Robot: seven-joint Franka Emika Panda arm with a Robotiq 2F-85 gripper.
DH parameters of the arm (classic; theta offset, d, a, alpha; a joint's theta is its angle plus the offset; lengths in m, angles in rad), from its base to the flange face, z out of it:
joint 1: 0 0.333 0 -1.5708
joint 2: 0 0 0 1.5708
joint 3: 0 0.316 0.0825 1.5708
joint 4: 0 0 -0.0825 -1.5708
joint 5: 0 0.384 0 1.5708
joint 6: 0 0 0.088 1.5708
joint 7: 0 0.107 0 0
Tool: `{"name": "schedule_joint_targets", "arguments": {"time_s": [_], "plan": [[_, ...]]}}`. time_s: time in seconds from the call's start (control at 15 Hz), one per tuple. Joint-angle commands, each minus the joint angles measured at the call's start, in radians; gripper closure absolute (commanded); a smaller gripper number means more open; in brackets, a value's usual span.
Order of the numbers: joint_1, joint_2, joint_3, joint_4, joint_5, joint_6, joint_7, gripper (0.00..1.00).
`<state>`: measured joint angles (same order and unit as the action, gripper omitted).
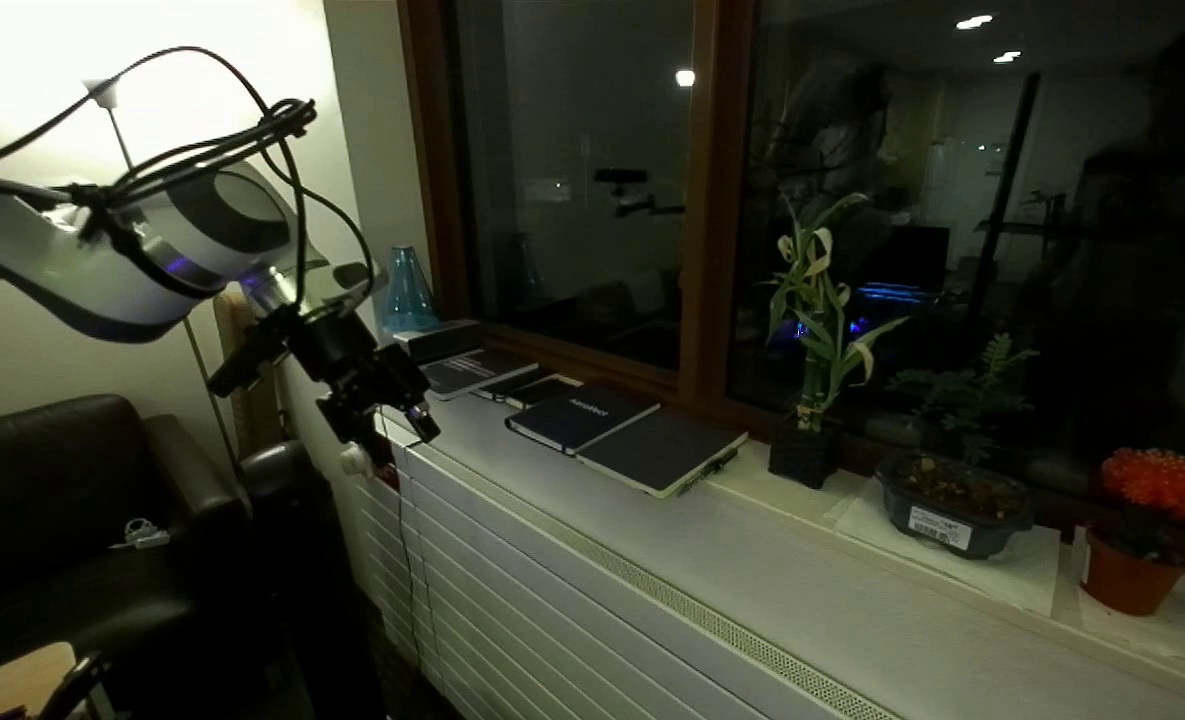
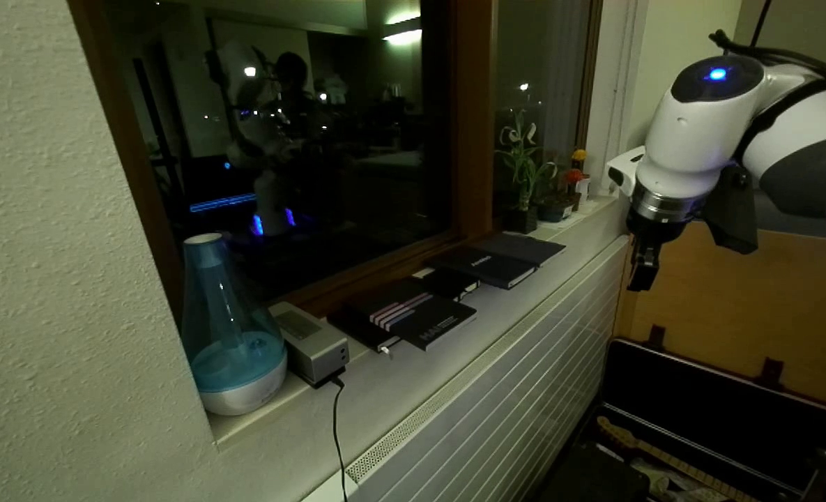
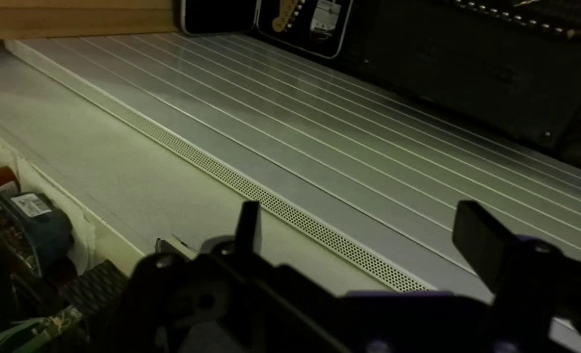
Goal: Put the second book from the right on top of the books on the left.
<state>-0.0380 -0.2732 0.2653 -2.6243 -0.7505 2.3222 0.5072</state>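
On the windowsill [image 2: 392, 390], the second book [image 2: 489, 267], with white lettering, is placed between a dark-grey book [image 2: 524, 247] and a small black book [image 2: 449, 281]. A striped book [image 2: 416, 315] is laid partly over another dark book [image 2: 357, 329]. The gripper [image 2: 642, 276] is seen well apart from them.

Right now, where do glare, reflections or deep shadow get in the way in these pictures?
In an exterior view, glare washes out the smooth, pale wall; in both exterior views, the dark, brown-framed window glass mirrors the room; in the wrist view, the black, two-fingered gripper is mostly silhouette, its detail sunk in shadow.
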Motion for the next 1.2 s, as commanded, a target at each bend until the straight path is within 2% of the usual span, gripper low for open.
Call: {"name": "schedule_joint_targets", "arguments": {"time_s": [0.0,0.67,0.8,0.87,1.13], "plan": [[0.022,0.072,-0.027,0.016,-0.126,0.014,-0.01,0.0],[0.107,0.207,-0.085,0.102,-0.324,-0.049,-0.247,0.0],[0.115,0.219,-0.101,0.125,-0.291,-0.029,-0.296,0.0],[0.12,0.202,-0.102,0.1,-0.289,-0.024,-0.241,0.0],[0.126,0.208,-0.11,0.11,-0.289,-0.024,-0.246,0.0]]}}
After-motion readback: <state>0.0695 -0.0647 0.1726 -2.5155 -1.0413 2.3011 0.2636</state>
